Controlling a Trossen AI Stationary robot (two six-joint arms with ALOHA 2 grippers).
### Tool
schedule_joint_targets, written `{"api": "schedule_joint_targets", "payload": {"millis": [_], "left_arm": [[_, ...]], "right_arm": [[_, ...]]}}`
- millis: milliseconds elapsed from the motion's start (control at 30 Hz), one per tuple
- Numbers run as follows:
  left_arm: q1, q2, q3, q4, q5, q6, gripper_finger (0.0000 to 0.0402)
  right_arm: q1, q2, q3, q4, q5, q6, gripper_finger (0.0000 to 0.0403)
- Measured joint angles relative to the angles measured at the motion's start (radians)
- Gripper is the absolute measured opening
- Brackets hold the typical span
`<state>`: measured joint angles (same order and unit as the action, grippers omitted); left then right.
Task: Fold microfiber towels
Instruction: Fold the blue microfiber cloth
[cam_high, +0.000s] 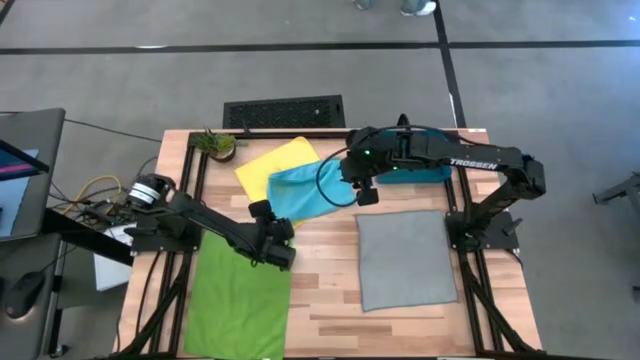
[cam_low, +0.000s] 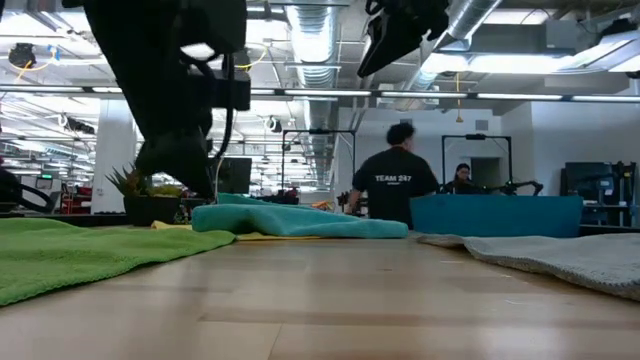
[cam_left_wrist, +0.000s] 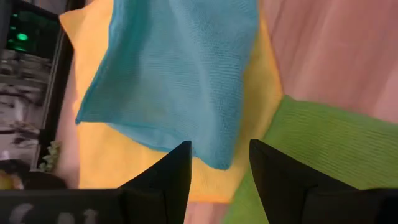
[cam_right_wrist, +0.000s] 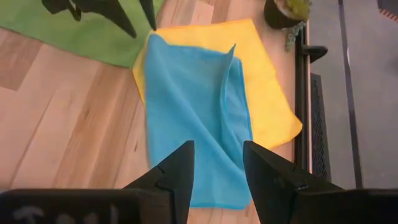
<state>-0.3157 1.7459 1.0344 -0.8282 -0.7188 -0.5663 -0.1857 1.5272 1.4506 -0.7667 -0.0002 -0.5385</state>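
Both arms over the towel pile at the back of the table, nothing gripped.

Blue towel (cam_high: 303, 192) lies rumpled on the yellow towel (cam_high: 272, 160). Left gripper (cam_left_wrist: 219, 163) has its fingers spread, empty, right at the blue towel's corner. Right gripper (cam_right_wrist: 217, 163) is also spread and empty, above the blue towel's far end. Green towel (cam_high: 238, 300) lies flat front-left, grey towel (cam_high: 402, 258) flat on the right, both untouched. Bin (cam_low: 495, 214) behind.

Wooden table (cam_high: 330, 300) bears green towel (cam_high: 238, 300), grey towel (cam_high: 404, 260).
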Motion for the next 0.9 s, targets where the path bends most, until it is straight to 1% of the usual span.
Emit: {"api": "schedule_joint_targets", "payload": {"millis": [167,267,400,567,633,767,833,900], "left_arm": [[0.006,0.026,-0.003,0.09,0.022,0.041,0.0155],[0.025,0.025,-0.029,0.161,0.023,0.079,0.0155],[0.058,0.025,-0.076,0.216,0.03,0.084,0.0155],[0.098,0.025,-0.097,0.222,-0.022,0.092,0.0155],[0.117,0.025,-0.112,0.244,0.001,0.106,0.0155],[0.145,0.025,-0.145,0.326,0.111,0.128,0.0155],[0.148,0.021,-0.153,0.351,0.119,0.143,0.0155],[0.148,0.021,-0.153,0.358,0.102,0.167,0.0155]], "right_arm": [[0.0,-0.002,0.001,0.006,0.0,0.001,0.0159],[0.0,-0.002,0.001,0.013,0.0,0.012,0.0157],[0.0,-0.002,0.001,0.012,0.0,0.016,0.0157],[0.0,-0.002,0.001,0.012,0.0,0.016,0.0157],[0.0,-0.002,0.001,0.012,0.0,0.016,0.0155],[0.0,-0.002,0.001,0.012,0.0,0.017,0.0155],[0.0,-0.002,0.001,0.012,0.0,0.017,0.0156],[0.0,-0.002,0.001,0.011,0.0,0.017,0.0156]]}}
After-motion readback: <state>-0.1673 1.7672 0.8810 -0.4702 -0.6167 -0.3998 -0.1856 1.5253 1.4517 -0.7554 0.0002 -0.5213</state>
